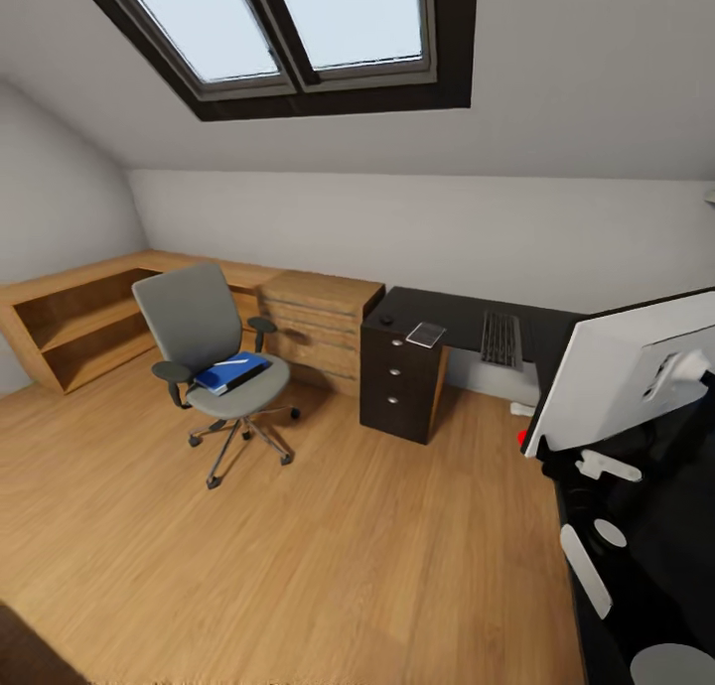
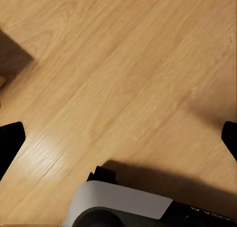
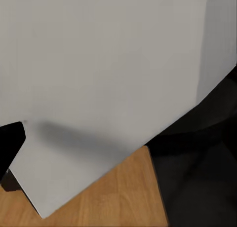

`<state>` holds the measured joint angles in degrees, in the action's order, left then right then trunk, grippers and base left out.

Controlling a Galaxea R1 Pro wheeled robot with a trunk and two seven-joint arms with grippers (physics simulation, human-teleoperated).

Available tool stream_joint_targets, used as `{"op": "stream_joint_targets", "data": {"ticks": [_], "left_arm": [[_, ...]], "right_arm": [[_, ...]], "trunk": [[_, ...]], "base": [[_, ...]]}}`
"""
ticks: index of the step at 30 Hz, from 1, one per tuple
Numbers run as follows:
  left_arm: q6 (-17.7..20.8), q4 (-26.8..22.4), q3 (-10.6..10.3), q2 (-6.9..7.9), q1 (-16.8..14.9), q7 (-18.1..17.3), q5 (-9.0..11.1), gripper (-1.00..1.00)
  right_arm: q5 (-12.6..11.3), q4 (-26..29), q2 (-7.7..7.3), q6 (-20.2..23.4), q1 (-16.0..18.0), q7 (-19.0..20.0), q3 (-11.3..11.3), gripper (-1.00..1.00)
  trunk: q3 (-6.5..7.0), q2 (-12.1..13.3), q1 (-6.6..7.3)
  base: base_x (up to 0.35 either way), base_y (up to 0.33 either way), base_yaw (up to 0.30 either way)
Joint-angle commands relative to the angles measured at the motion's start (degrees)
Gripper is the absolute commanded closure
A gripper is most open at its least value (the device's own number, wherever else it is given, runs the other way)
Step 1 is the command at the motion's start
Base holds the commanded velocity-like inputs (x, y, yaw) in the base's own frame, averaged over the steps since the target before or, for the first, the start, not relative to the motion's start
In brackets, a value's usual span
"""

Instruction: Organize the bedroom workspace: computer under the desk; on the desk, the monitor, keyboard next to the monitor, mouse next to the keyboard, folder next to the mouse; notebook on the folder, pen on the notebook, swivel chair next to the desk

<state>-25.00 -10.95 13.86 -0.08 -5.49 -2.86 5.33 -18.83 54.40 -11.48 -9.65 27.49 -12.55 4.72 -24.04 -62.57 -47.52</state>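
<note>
The grey swivel chair [image 1: 194, 318] stands on the floor left of the desk [image 1: 452, 318], with the blue folder [image 1: 231, 372] on its seat. On the desk's far wing lie the keyboard [image 1: 501, 340], a small flat grey notebook [image 1: 425, 335] and a small dark mouse [image 1: 386, 320]. The monitor [image 1: 616, 377] is tilted over the near wing's edge with its pale back toward me. That back [image 3: 108, 64] sits close in front of my right gripper [image 3: 118, 138], which looks open. My left gripper [image 2: 120, 140] hangs open over bare floor. The computer is out of view. I cannot pick out the pen.
A light wooden drawer unit [image 1: 323, 323] and a low wooden shelf [image 1: 79, 323] line the back wall left of the desk. Black drawers [image 1: 399, 377] close the desk's left end. Wide wooden floor [image 1: 298, 566] lies between me and the chair. White stick-like pieces [image 1: 586, 571] of my right arm show over the near desk top.
</note>
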Motion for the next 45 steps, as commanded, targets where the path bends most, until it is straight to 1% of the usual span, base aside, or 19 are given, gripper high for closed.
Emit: {"op": "stream_joint_targets", "data": {"ticks": [1,5,10,17,23,32,37,42,45], "left_arm": [[-0.16,0.06,0.03,-0.01,-0.04,-0.32,0.56,-1.0],[-0.21,0.06,0.03,-0.01,-0.04,-0.4,0.56,-1.0],[-0.22,0.06,0.03,-0.01,-0.04,-0.6,0.56,-1.0],[-0.23,0.05,0.03,-0.01,-0.04,-0.58,0.56,-1.0],[-0.23,0.06,0.08,-0.01,-0.04,-0.56,0.56,-1.0],[-0.23,-0.01,0.08,-0.01,-0.04,-0.53,0.56,-1.0],[-0.25,-0.08,0.05,-0.01,-0.04,-0.55,0.5,-1.0],[-0.22,-0.96,-0.02,0.04,-0.04,-0.58,0.39,-1.0],[0.03,-2.65,-0.04,0.0,-0.04,-0.58,0.28,-1.0]], "right_arm": [[-0.57,0.01,-0.04,-0.28,0.02,-0.09,0.41,-1.0],[-0.58,0.01,-0.04,-0.32,0.02,-0.1,2.09,-1.0],[-0.54,0.01,-0.04,-0.79,0.02,-0.03,3.13,-1.0],[-0.58,-0.07,-0.04,-1.56,0.02,0.05,3.32,-1.0],[-0.62,-0.08,-0.04,-1.75,0.02,0.17,3.28,-1.0],[-0.58,-0.23,-0.04,-1.85,0.02,0.33,3.27,-1.0],[-0.66,-1.36,0.02,-1.81,0.02,0.3,3.22,-1.0],[-0.89,-2.13,-0.03,-1.65,0.02,0.35,3.3,-1.0],[-1.1,-2.35,-0.08,-1.41,0.02,0.32,3.35,-1.0]], "trunk": [[-0.14,-0.04,0.0],[-0.43,-0.04,0.0],[-0.81,-0.04,0.0],[-1.16,-0.04,0.0],[-1.2,-0.04,0.0],[-1.21,-0.04,0.0],[-1.21,-0.04,0.0],[-1.21,-0.04,0.0],[-1.21,-0.04,0.0]], "base": [[0.0,0.0,0.18],[0.0,0.0,0.177],[0.077,0.0,0.136],[0.077,0.0,0.038],[0.014,0.0,0.003],[0.137,0.0,0.0],[0.017,0.0,0.0],[0.004,0.0,0.0],[0.002,0.0,0.0]]}}
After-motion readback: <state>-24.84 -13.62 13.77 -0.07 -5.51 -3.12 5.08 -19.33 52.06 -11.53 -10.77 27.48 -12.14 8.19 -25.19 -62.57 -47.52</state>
